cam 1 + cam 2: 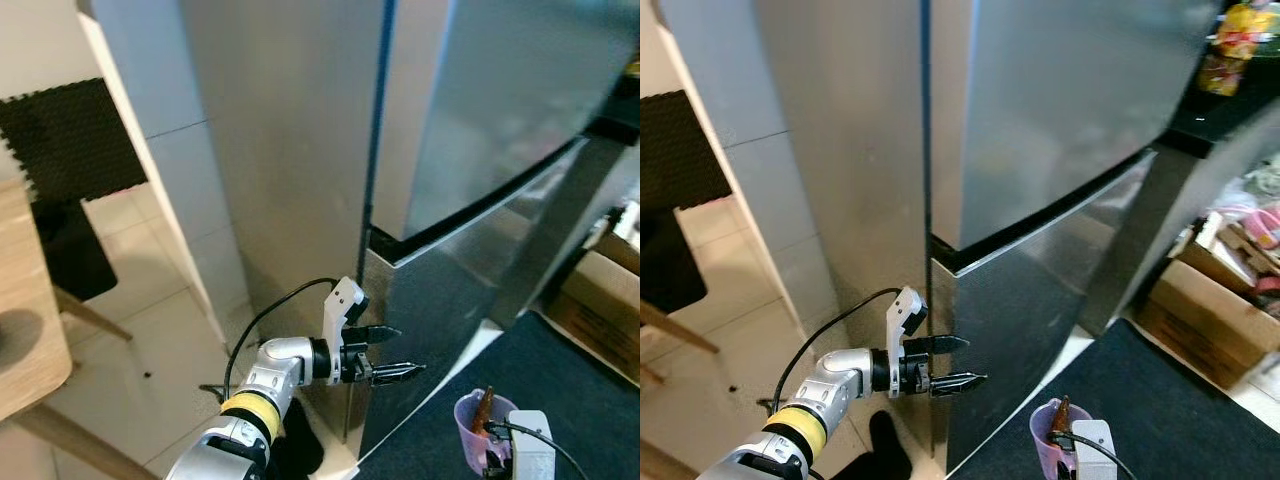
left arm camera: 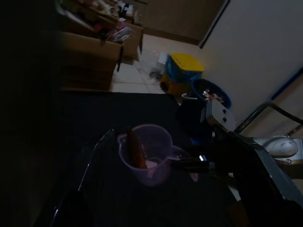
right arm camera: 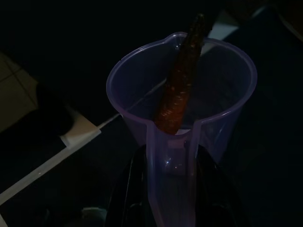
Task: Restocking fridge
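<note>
A light wooden worktop (image 1: 25,310) edges a pale tiled floor (image 1: 150,340). A dark mat (image 1: 1180,400) lies beside open cardboard boxes (image 1: 1205,310). A yellow-lidded blue bin (image 2: 182,71) stands by a wall.

Closed steel fridge (image 1: 300,150) fills twelve o'clock; at five o'clock an upright translucent purple jug (image 1: 482,425) holds a leaning carrot (image 1: 485,409).
</note>
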Motion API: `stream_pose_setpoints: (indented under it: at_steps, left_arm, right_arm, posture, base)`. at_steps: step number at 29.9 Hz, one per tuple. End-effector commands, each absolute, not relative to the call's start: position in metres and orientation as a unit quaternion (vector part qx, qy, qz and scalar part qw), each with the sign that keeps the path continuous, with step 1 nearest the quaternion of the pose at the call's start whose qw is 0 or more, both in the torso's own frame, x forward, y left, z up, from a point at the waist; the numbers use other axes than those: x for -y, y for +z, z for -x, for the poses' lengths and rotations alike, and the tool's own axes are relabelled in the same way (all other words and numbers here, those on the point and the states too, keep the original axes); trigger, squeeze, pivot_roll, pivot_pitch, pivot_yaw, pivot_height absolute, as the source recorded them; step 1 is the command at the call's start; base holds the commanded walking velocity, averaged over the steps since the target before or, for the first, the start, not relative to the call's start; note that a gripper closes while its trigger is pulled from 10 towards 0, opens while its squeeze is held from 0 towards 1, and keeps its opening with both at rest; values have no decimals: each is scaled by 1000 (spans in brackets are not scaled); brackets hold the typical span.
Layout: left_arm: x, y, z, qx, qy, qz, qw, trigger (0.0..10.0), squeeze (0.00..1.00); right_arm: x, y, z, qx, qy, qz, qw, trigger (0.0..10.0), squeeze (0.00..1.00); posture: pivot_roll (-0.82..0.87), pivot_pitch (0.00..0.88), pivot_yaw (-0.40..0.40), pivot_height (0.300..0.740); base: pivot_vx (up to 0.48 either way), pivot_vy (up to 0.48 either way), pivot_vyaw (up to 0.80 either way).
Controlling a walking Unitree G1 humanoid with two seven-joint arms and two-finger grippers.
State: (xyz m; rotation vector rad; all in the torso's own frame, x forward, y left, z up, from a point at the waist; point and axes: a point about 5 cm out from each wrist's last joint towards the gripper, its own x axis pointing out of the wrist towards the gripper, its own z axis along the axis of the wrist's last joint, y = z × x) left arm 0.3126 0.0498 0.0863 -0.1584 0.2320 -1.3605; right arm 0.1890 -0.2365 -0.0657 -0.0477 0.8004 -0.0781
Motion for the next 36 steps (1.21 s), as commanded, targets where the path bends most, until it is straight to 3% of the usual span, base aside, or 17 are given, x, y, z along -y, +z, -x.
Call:
stream_pose_setpoints:
  at_steps: [1, 6, 7, 12, 17, 28, 29, 30, 31, 32, 36]
  left_arm:
    - [-48, 88, -313, -105, -629, 61, 767, 10000, 0]
    - [-50, 90, -316, -98, -613, 54, 782, 10000, 0]
    - [-53, 92, -320, -91, -596, 45, 797, 10000, 0]
    - [-59, 92, -322, -93, -589, 35, 802, 10000, 0]
    - [-88, 77, -319, -132, -567, -32, 813, 10000, 0]
    - [-136, 68, -330, -161, -421, -56, 891, 10000, 0]
    - [-141, 71, -334, -155, -393, -44, 905, 9412, 0]
    - [-145, 75, -338, -146, -374, -25, 915, 2941, 0]
    - [-145, 75, -338, -146, -374, -25, 915, 2941, 0]
    - [-147, 80, -342, -133, -354, 0, 926, 0, 0]
    - [-143, 84, -347, -122, -339, 18, 933, 0, 0]
  right_arm:
    - [237, -64, -191, -381, -40, 24, 923, 10000, 0]
    - [237, -64, -191, -380, -41, 24, 924, 10000, 0]
    - [237, -63, -192, -380, -42, 24, 924, 10000, 0]
    - [237, -63, -192, -379, -43, 23, 924, 10000, 0]
    - [237, -64, -191, -382, -42, 22, 923, 10000, 0]
    - [234, -63, -194, -381, -37, 22, 923, 10000, 0]
    - [234, -63, -194, -382, -37, 23, 923, 10000, 0]
    - [234, -63, -195, -382, -36, 24, 923, 10000, 0]
    - [234, -63, -195, -382, -36, 24, 923, 10000, 0]
    - [235, -63, -195, -382, -35, 24, 923, 10000, 0]
    - [235, -63, -196, -381, -35, 25, 923, 10000, 0]
  posture:
    - [-116, 27, -7, 740]
    - [-117, 24, -6, 740]
    - [-117, 24, -6, 740]
    - [-117, 26, -4, 740]
    - [-107, 31, -11, 740]
    - [-97, 39, -15, 740]
    - [-94, 39, -17, 740]
    - [-93, 39, -18, 740]
    - [-93, 39, -18, 740]
    - [-94, 39, -18, 740]
    - [-97, 38, -18, 740]
  base:
    - [0, 0, 0]
    - [0, 0, 0]
    - [0, 0, 0]
    - [0, 0, 0]
    - [0, 0, 0]
    - [0, 0, 0]
    - [0, 0, 0]
    - [0, 0, 0]
    - [0, 0, 0]
    - [0, 0, 0]
    - [0, 0, 0]
